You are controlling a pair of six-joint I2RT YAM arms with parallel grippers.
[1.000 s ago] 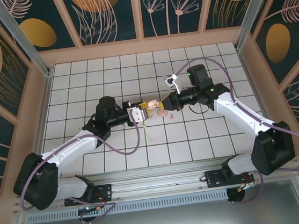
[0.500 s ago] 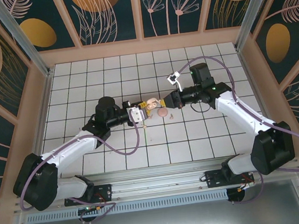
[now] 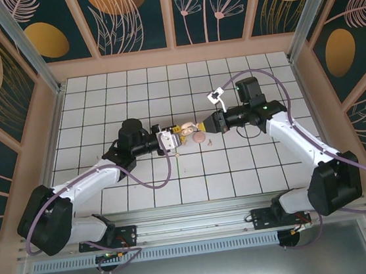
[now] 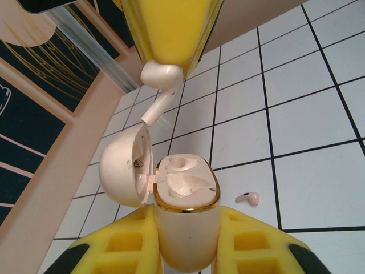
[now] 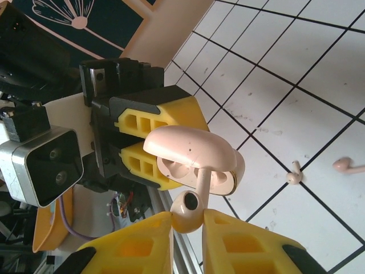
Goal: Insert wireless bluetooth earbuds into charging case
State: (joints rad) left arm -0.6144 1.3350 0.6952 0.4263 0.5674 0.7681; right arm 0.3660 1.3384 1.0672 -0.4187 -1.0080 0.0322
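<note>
Now the left pincer [image 4: 188,231] was shut tight on the case [image 4: 188,220]. It seemed to hold the case up off the tabletop [image 4: 319,114], near the middle. In the left wrist view the lid [image 4: 122,171] hung open at 9 o'clock of the case, and the holes [image 4: 183,184] in its top looked empty.

The right pincer [image 5: 188,220] was shut on one bud [image 5: 191,202]. It pinched the round head, and the stem pointed toward the case. In the left wrist view this bud sat at 12 o'clock of the case, close but not touching. A second bud [image 4: 248,198] lay on the tabletop at 3 o'clock of the case.

The job in hand looked like putting the held bud into its hole. To do it well, the stem should go in first, straight over the hole. The stem tip seemed closer to the lid's edge than to the hole, so a small slide toward 3 o'clock would likely help. The bud should come in slowly, so it does not bump the lid or the gold rim. The left pincer should hold the case steady and not tip it. The right pincer should let go only when the bud sits all the way down. If it let go too soon, the tiny bud could fall and roll away.
</note>
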